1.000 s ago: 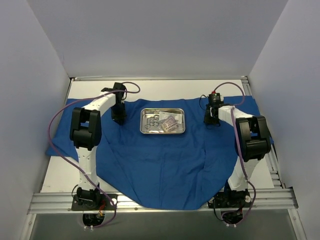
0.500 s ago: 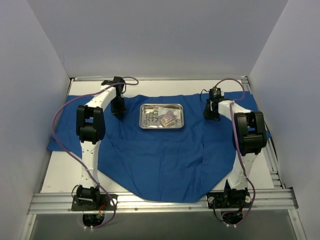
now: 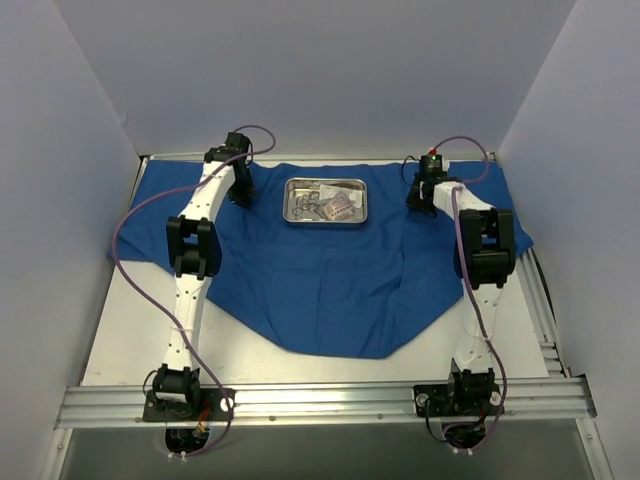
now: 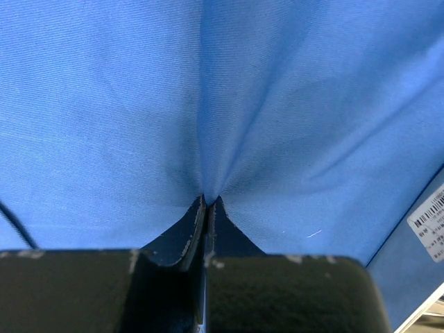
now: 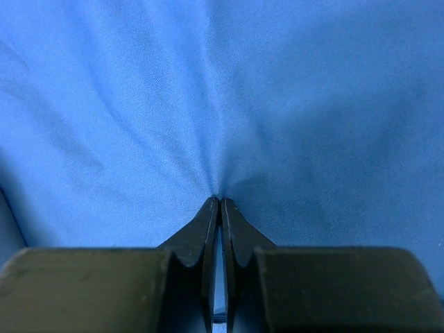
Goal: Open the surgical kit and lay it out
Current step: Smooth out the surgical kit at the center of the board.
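Note:
The surgical kit's blue cloth wrap (image 3: pixel 320 285) lies spread over the table, its far edge near the back wall. On it at the back middle sits the steel tray (image 3: pixel 292 189), holding silver instruments (image 3: pixel 308 206) and a clear packet (image 3: pixel 340 206). My left gripper (image 3: pixel 241 196) is left of the tray and shut on a pinch of the cloth (image 4: pixel 208 104), which fans out in creases from its tips (image 4: pixel 209 200). My right gripper (image 3: pixel 418 203) is right of the tray, likewise shut on a fold of cloth (image 5: pixel 229 104) at its tips (image 5: pixel 220 201).
White walls close in the table on three sides. Bare white tabletop (image 3: pixel 130 330) shows at the near left and near right of the cloth. A metal rail (image 3: pixel 320 400) with both arm bases runs along the near edge. A white label (image 4: pixel 430 222) shows at the left wrist view's right edge.
Both grippers have closed on the cloth and moved toward the back wall, dragging the cloth and the tray on it away from the near edge. Both arms are stretched out further.

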Robot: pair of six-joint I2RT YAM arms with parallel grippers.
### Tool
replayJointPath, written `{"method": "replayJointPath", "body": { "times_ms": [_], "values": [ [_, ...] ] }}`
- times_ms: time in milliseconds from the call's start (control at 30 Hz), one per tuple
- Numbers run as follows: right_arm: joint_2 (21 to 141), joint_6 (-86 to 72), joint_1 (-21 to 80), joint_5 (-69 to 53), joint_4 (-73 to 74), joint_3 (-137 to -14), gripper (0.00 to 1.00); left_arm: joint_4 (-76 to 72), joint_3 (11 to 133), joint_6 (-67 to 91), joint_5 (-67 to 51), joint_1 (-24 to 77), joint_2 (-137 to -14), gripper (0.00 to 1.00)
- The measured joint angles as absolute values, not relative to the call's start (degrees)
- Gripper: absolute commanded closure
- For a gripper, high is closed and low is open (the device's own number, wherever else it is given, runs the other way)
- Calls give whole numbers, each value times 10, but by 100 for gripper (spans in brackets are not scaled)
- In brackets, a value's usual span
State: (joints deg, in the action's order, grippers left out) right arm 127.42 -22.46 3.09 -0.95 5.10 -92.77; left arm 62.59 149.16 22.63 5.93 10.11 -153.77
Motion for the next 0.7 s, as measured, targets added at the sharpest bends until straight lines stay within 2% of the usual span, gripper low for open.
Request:
{"method": "replayJointPath", "body": {
  "times_ms": [400, 700],
  "values": [
    [1349, -223, 29, -20, 31, -1034, 100, 561, 1477, 262, 36, 84, -1537, 98],
    [1357, -227, 25, -30, 25, -1044, 100, 538, 1477, 270, 18, 75, -1540, 96]
  ]
}}
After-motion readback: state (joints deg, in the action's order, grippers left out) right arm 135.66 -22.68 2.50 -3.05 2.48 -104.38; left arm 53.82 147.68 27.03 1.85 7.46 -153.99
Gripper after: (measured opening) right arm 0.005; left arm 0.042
